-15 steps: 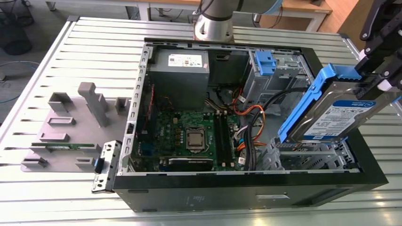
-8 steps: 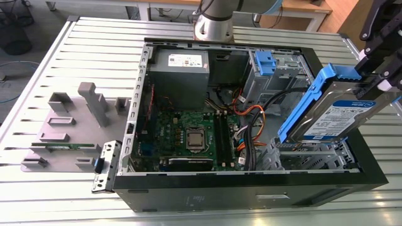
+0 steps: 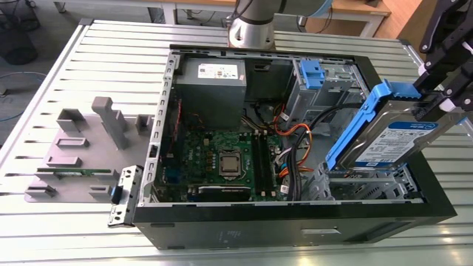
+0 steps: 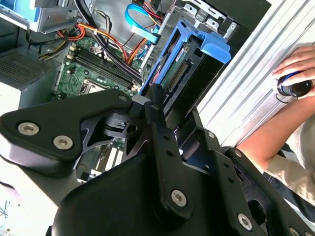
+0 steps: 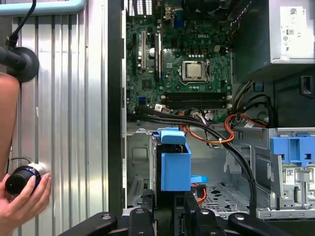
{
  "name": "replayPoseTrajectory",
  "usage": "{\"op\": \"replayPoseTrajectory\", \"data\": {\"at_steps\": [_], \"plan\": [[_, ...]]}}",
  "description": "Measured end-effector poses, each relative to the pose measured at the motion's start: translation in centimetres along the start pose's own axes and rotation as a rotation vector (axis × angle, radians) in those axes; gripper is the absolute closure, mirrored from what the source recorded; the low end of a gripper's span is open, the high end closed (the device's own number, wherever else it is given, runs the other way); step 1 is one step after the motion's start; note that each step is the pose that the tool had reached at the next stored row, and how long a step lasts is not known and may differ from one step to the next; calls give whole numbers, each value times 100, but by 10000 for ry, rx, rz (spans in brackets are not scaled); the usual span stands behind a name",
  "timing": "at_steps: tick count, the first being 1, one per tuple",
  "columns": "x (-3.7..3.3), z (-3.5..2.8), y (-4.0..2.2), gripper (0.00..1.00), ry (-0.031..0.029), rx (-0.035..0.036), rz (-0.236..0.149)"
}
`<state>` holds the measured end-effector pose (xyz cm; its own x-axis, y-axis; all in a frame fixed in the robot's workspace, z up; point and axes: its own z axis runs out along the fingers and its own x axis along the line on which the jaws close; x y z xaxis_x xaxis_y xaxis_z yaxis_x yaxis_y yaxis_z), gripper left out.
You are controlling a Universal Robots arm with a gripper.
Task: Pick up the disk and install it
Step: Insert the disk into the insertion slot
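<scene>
While the jaws clench the disk [image 3: 390, 136] at its top, the arm [image 3: 253, 27] holds it tilted over the computer case [image 3: 296, 220].

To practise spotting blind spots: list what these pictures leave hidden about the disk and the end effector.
Exterior view: the end effector is cut off by the right edge.
Second wrist view: the end effector's body hides much of the disk.
First wrist view: the disk stands edge-on, label unseen.
</scene>
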<state>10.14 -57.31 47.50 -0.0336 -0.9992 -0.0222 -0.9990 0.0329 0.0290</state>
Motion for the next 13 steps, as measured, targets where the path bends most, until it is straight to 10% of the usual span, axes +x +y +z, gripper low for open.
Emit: {"op": "replayPoseTrajectory", "data": {"at_steps": [13], "plan": [[2,58,-2,65,-71,-1,-2]]}}
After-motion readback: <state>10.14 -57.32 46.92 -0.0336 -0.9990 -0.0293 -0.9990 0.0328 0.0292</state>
